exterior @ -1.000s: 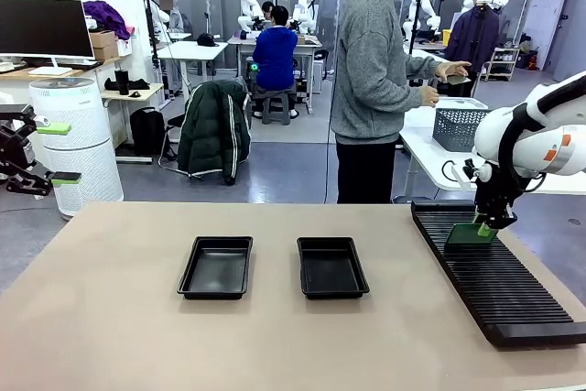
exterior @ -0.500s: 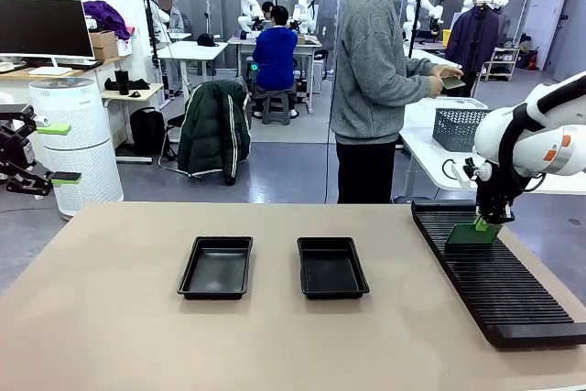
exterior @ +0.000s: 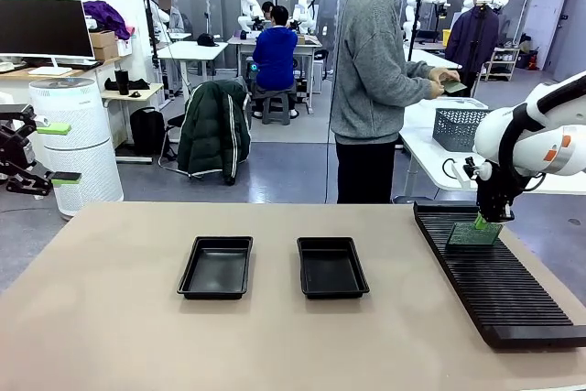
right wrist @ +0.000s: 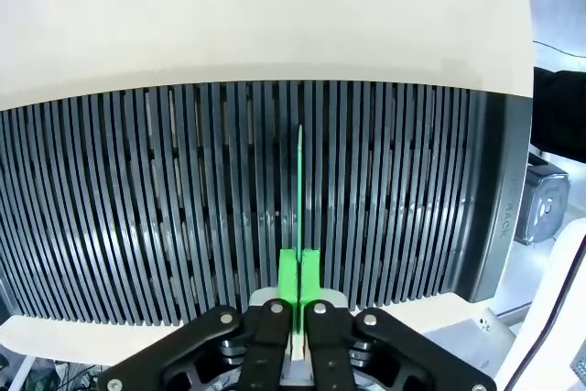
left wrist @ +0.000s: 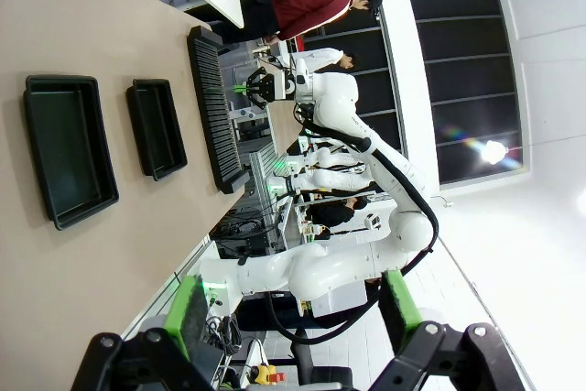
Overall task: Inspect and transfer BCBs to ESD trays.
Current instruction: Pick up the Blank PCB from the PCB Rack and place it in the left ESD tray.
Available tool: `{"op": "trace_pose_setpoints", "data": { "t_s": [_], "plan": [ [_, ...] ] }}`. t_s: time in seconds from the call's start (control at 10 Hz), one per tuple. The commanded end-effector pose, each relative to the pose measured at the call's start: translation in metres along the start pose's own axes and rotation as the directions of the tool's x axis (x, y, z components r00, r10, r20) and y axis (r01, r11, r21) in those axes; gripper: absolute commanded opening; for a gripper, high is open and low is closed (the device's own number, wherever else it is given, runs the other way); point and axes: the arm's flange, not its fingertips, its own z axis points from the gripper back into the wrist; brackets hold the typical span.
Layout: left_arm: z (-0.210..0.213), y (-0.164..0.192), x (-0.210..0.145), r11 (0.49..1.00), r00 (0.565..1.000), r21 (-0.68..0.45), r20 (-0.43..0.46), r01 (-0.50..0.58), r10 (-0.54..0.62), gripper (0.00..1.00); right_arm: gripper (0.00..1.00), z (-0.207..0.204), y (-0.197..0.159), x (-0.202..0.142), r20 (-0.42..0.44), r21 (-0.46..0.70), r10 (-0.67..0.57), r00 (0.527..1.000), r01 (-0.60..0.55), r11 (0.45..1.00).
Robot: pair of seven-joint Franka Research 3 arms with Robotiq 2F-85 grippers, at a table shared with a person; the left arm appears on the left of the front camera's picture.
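A green BCB (exterior: 472,233) stands on edge at the far end of the long black slotted rack (exterior: 494,281), with my right gripper (exterior: 482,222) shut on its top edge. In the right wrist view the BCB (right wrist: 299,180) shows edge-on as a thin green line between the pinched green pads (right wrist: 289,276). Two small black ESD trays, the left one (exterior: 217,266) and the right one (exterior: 331,266), lie side by side mid-table with nothing in them. My left gripper (exterior: 59,152) hangs open off the table's left edge, its green pads (left wrist: 190,314) wide apart.
A person in a grey sweater (exterior: 374,80) stands beyond the far edge, turned toward a side table with a grey basket (exterior: 458,124), holding something small. A white cylindrical appliance (exterior: 78,144) stands at the far left. Bare tabletop (exterior: 137,336) surrounds the trays.
The right gripper has closed on the BCB and the board still stands in the rack. The person's hands moved closer together. The left arm has not moved.
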Motion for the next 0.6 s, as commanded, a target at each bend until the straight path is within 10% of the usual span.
{"op": "trace_pose_setpoints", "data": {
  "t_s": [0.0,0.5],
  "plan": [
    [0.002,0.0,0.0,1.0,1.0,-0.002,0.003,0.0,0.0,1.0,0.0,-0.004,0.003,-0.004,0.011,-0.002,-0.019,1.0,0.019,1.0],
    [0.002,0.0,0.0,1.0,1.0,-0.002,0.003,0.0,0.0,1.0,0.0,0.04,-0.006,-0.004,-0.014,0.035,0.004,1.0,-0.004,0.999]
  ]
}}
